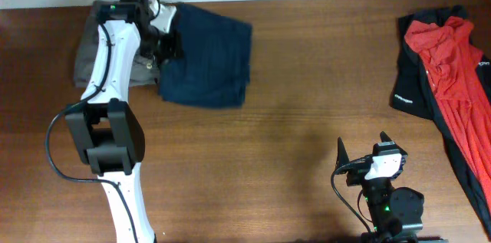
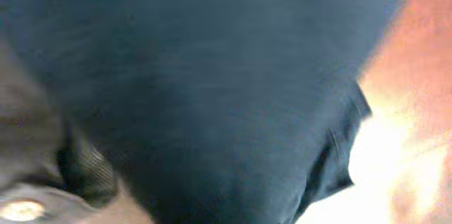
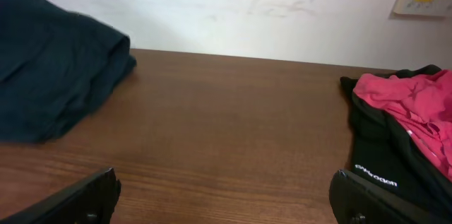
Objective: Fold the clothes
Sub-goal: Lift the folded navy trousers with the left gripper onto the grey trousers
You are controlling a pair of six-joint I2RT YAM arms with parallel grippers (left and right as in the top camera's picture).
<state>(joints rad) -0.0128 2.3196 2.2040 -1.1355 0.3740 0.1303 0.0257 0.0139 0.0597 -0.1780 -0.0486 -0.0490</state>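
1. The table is brown wood with visible grain and a smooth, faintly glossy finish.
2. The navy garment is soft, matt cloth; close up in the left wrist view it shows a fine knit.
3. The grey garment is matt cloth, and a small shiny stud on it looks like metal.
4. The red and black garment is smooth cloth with a slight sheen.
5. The left arm has glossy white plastic shells and matt black parts.
6. The wall is matt white and scuffed.
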